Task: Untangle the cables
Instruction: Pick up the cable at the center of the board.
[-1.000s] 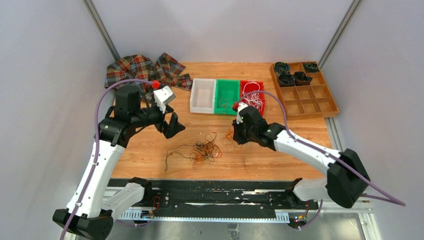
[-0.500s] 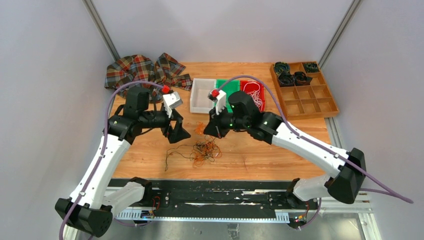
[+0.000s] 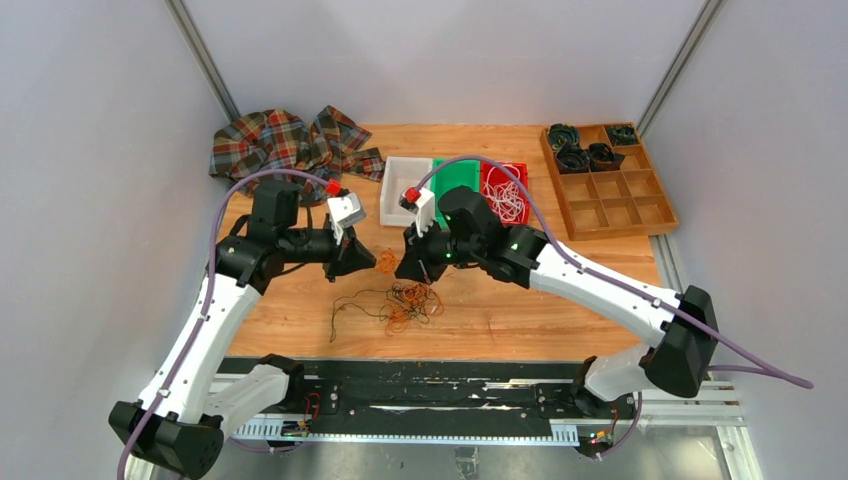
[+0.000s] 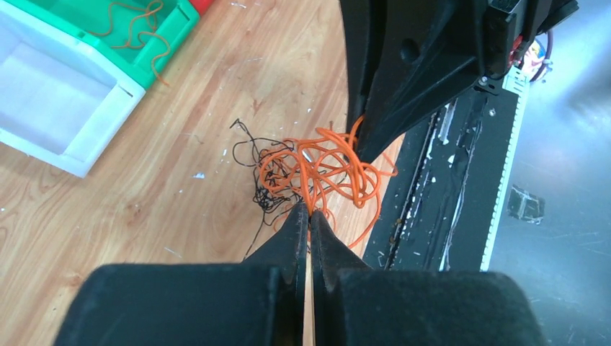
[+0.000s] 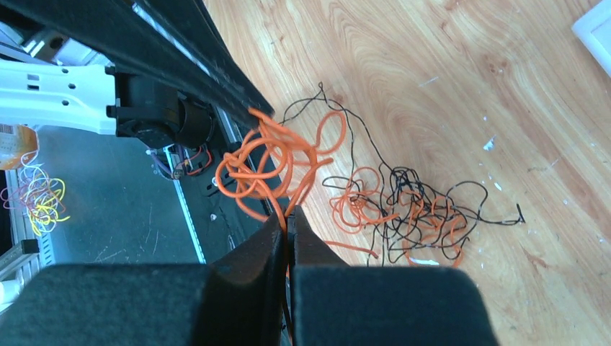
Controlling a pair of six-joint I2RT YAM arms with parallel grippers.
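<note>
Overhead, my left gripper [image 3: 368, 262] and right gripper [image 3: 404, 268] meet almost tip to tip above the table [image 3: 290, 310], with a small orange clump [image 3: 385, 261] pinched between them. Just nearer lies the tangle [image 3: 405, 302] of orange and black cables, one black strand trailing off to the left. White cables [image 3: 508, 198] sit in the red bin [image 3: 484, 180], next to the green bin [image 3: 462, 172] and the white bin [image 3: 395, 195].

From the left wrist, my left jaws are pressed together on a loop of the orange clump [image 4: 328, 164], and the right gripper [image 4: 364, 144] reaches in from the top, its tip in the same clump. An orange cable [image 4: 140, 21] lies in the green bin.

From the right wrist, my right jaws are clamped on the clump's lower strands, holding it off the wood. The tangle [image 5: 403, 209] rests flat to the right.
</note>
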